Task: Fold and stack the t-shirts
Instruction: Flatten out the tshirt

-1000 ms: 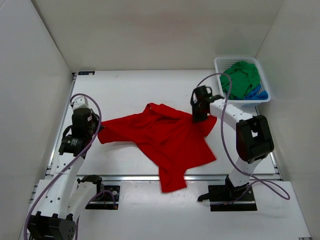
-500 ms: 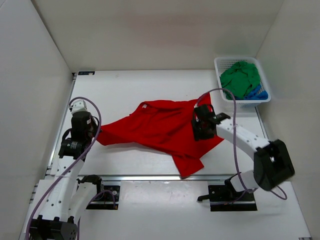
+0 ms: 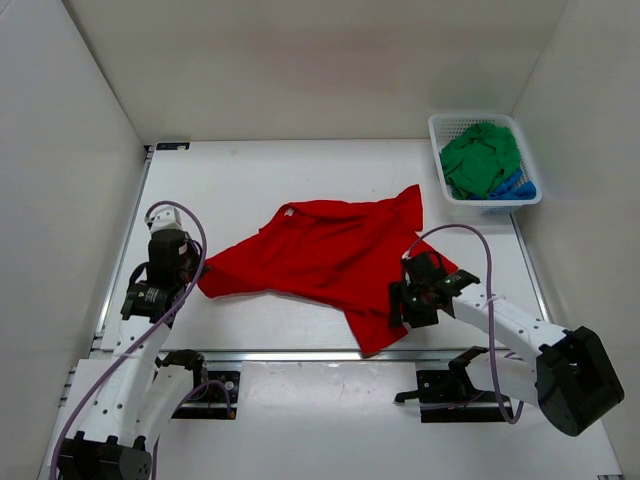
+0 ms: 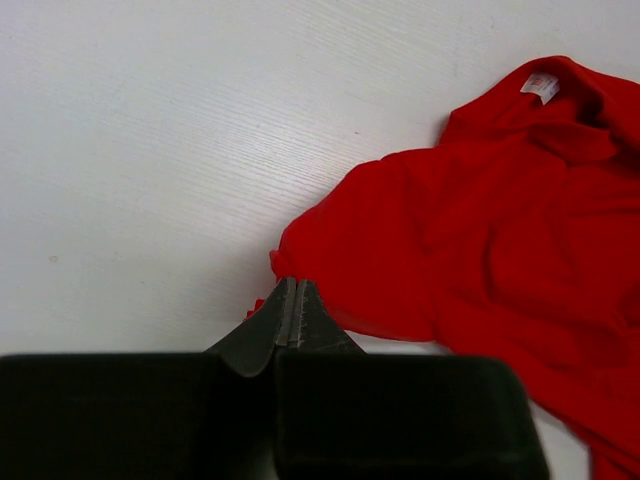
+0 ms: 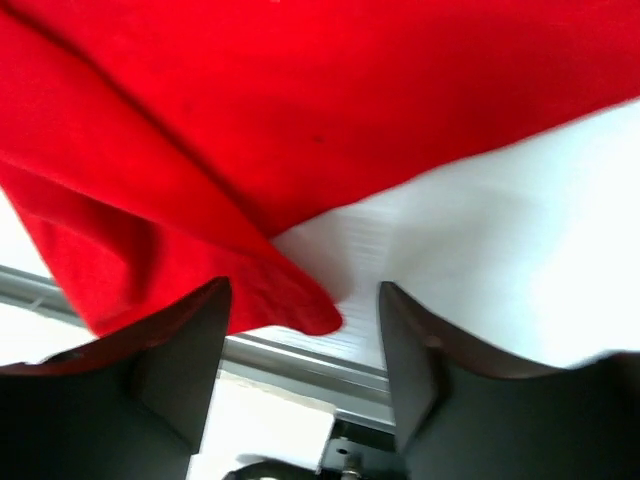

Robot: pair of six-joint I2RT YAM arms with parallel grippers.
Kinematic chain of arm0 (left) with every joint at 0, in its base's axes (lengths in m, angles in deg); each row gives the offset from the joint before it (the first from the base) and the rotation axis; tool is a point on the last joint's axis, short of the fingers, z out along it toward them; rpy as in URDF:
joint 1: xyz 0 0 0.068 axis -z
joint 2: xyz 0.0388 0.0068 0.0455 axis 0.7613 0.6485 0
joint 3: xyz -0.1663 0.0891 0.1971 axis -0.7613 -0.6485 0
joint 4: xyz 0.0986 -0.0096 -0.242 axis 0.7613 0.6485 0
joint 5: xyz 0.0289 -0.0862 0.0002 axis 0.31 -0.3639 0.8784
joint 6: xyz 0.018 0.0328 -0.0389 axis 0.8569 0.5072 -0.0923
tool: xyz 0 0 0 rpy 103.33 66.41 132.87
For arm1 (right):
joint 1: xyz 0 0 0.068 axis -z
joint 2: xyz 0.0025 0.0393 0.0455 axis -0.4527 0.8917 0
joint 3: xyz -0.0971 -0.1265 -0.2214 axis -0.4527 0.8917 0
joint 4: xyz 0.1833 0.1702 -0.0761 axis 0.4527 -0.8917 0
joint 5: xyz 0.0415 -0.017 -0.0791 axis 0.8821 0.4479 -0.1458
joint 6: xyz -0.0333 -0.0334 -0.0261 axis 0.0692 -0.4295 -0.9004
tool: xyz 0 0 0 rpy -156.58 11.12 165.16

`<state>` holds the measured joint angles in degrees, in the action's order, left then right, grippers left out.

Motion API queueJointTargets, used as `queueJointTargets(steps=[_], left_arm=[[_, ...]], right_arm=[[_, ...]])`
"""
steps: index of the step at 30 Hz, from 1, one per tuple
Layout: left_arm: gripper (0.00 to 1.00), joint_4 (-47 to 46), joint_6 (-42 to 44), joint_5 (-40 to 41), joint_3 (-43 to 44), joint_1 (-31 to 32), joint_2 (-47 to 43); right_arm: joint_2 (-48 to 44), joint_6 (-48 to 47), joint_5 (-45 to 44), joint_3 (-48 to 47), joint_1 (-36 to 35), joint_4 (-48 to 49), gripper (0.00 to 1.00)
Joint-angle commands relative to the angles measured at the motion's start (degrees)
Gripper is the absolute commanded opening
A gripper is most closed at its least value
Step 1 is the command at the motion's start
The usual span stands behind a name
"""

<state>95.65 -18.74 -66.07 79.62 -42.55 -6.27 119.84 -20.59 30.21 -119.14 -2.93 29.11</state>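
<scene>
Spreading bright red soft-cloth t-shirt [image 3: 330,260] flat on white table [image 3: 250,180] judged the step in hand; found rumpled mid-table. Noted left gripper [image 4: 288,300] pinched shut on its left edge, right gripper [image 5: 305,310] gaping with hem corner loose between jaws, nothing held. Advise pinching that corner low, then drawing outward evenly against left hold. Found green t-shirt [image 3: 480,160] and blue t-shirt [image 3: 520,188] bunched in white plastic lattice basket [image 3: 436,122], far right.

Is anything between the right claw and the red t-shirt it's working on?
Nothing visible. The open right claw hangs directly over a corner of the bright red cloth t-shirt, with only white table beside it.
</scene>
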Motion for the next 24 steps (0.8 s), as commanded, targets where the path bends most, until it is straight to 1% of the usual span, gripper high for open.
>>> queueJointTargets(steps=[1, 2, 3, 4, 7, 9, 11, 12, 13, 14, 15, 16, 18, 19, 21, 23, 24], left_arm=[[0.0, -0.92, -0.71, -1.19, -0.13, 0.09, -1.07], [0.0, -0.83, -0.62, -1.46, -0.13, 0.09, -1.32], [0.0, -0.83, -0.62, -1.72, -0.04, 0.09, -1.07], [0.0, -0.83, -0.88, -1.72, -0.04, 0.35, -1.06], [0.0, -0.82, -1.32, -2.16, 0.22, 0.27, -1.33], [0.0, -1.26, -2.46, -3.21, 0.93, 0.18, -1.15], [0.0, -2.58, -4.39, -4.35, 4.77, -0.26, -0.02], [0.0, -3.89, -4.75, -4.62, 9.06, -0.61, 1.56], [0.0, -4.51, -5.45, -4.19, 11.54, -0.87, 2.62], [0.0, -5.48, -6.5, -3.31, 17.05, -1.05, 4.46], [0.0, -5.83, -7.12, -3.22, 22.76, -1.49, 6.56], [0.0, -7.14, -7.47, -2.87, 25.95, -1.58, 7.37], [0.0, -7.33, -8.7, -3.04, 38.4, -1.23, 11.22], [0.0, -7.24, -9.23, -2.26, 41.07, -1.14, 12.11], [0.0, -6.63, -9.76, -1.03, 51.15, 0.26, 14.05], [0.0, -5.23, -9.06, 0.12, 56.62, 0.71, 13.97], [0.0, -4.96, -8.54, 1.08, 59.61, 1.66, 13.79]], right_arm=[[1.13, 2.03, 3.14, -0.19, -1.0, 3.33, 0.55], [1.48, 2.47, 3.14, -0.2, -2.05, 3.5, 0.5], [1.49, 3.17, 2.97, 0.06, -3.1, 3.41, 0.24], [1.23, 4.05, 3.14, 0.07, -3.72, 3.24, 0.0], [-0.7, 5.2, 3.14, -0.72, -4.34, 1.05, 0.0], [-3.6, 5.2, 1.31, -3.96, -3.82, -1.93, 0.0], [-6.06, 3.36, -0.28, -12.1, -2.07, -5.53, 0.0], [-7.2, 0.74, -1.16, -18.15, 0.29, -6.16, 0.0], [-7.91, -1.98, -1.86, -21.43, 2.66, -7.47, 0.0], [-8.0, -4.97, -2.13, -28.6, 3.91, -7.48, 0.0], [-7.92, -6.04, -2.13, -35.11, 6.79, -6.61, 0.0], [-7.66, -8.31, -1.87, -38.22, 9.25, -5.91, 0.0], [-6.78, -10.88, -1.08, -48.66, 12.6, -4.06, 0.0], [-6.86, -12.1, 0.05, -50.8, 13.75, -2.93, 0.0], [-6.43, -13.34, 0.5, -58.26, 14.81, -1.34, 0.0], [-7.65, -14.05, 1.03, -62.49, 16.39, -0.11, 0.0], [-7.83, -14.48, 2.94, -65.21, 17.18, -0.71, 0.0]])
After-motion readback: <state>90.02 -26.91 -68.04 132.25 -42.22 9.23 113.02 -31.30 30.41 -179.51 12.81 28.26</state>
